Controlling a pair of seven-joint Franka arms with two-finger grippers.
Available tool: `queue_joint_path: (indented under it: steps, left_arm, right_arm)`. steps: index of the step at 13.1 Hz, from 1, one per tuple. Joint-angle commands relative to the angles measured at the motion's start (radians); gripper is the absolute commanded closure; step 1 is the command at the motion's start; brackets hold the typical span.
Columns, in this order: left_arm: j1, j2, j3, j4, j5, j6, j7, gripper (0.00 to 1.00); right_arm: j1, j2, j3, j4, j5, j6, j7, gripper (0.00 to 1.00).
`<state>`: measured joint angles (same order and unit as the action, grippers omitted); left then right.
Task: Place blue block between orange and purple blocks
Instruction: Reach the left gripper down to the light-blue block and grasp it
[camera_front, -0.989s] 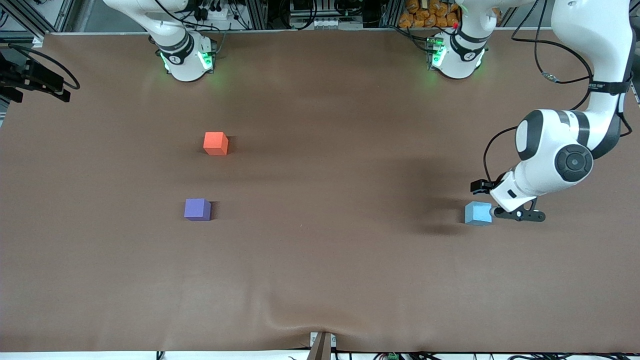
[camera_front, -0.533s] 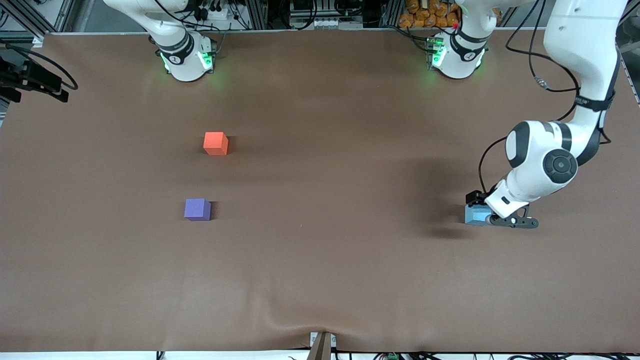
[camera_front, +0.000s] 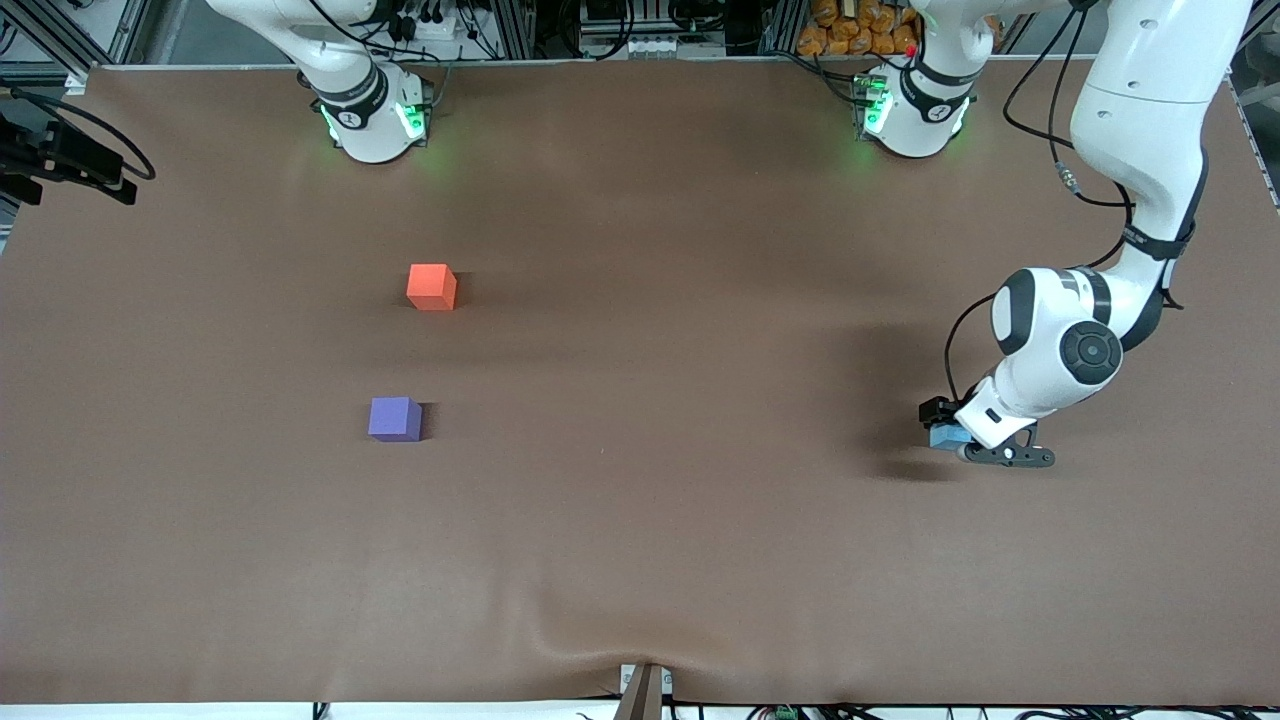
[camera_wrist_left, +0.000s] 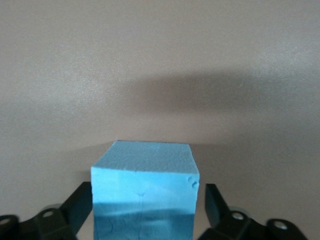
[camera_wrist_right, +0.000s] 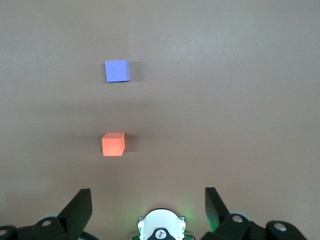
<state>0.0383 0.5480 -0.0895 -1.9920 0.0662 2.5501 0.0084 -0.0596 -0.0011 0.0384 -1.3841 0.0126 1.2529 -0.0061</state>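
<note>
While my right arm waits up at its base, its gripper (camera_wrist_right: 145, 210) hangs spread and empty over the table (camera_front: 640, 560), looking down on the two markers. Going from the right arm's end of the table: the orange block (camera_front: 432, 287) sits farther from the front camera, and the purple block (camera_front: 395, 418) sits nearer, the two well apart with a bare gap between them (that gap is my target). Toward the left arm's end, well away from both, my left gripper (camera_front: 968, 440) is down at the blue block (camera_wrist_left: 144, 192), which rests on the table. My fingers (camera_wrist_left: 216, 202) flank it on both sides; they have not pinched it yet. So I judge the task barely begun: grasp, lift, carry and set-down are all left.
</note>
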Motion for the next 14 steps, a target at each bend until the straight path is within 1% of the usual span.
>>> queue_joint_path:
  steps: [1, 3, 5, 6, 8, 10, 11, 12, 14]
  left_arm:
    - [0.009, -0.022, -0.006, 0.010, 0.023, 0.007, -0.018, 1.00]
    - [0.005, -0.078, -0.006, 0.004, 0.023, -0.031, -0.018, 1.00]
    - [-0.004, -0.172, -0.010, 0.010, 0.023, -0.163, -0.021, 1.00]
    - [-0.006, -0.219, -0.013, 0.012, 0.023, -0.198, -0.024, 1.00]
    - [-0.006, -0.275, -0.067, 0.033, 0.021, -0.234, -0.047, 1.00]
    - [-0.012, -0.269, -0.163, 0.109, 0.021, -0.319, -0.134, 1.00]
    - [-0.037, -0.263, -0.205, 0.143, 0.021, -0.350, -0.209, 1.00]
    - [-0.084, -0.252, -0.219, 0.166, 0.023, -0.359, -0.281, 1.00]
    - [-0.231, -0.220, -0.217, 0.197, 0.023, -0.360, -0.404, 1.00]
  right_arm:
    - [-0.016, 0.003, 0.009, 0.010, -0.008, -0.012, -0.003, 0.00]
    - [-0.016, 0.003, 0.009, 0.010, -0.005, -0.012, -0.003, 0.00]
    - [-0.016, 0.003, 0.009, 0.010, -0.005, -0.012, -0.003, 0.00]
    - [-0.016, 0.003, 0.009, 0.010, -0.005, -0.012, -0.002, 0.00]
    - [-0.017, 0.003, 0.009, 0.010, -0.005, -0.012, -0.002, 0.00]
    - [-0.016, 0.003, 0.009, 0.010, -0.005, -0.010, -0.002, 0.00]
    - [-0.017, 0.003, 0.009, 0.010, -0.003, -0.010, -0.002, 0.00]
    - [-0.017, 0.003, 0.009, 0.010, 0.000, -0.010, -0.002, 0.00]
    - [-0.017, 0.003, 0.009, 0.010, 0.000, -0.010, -0.002, 0.00]
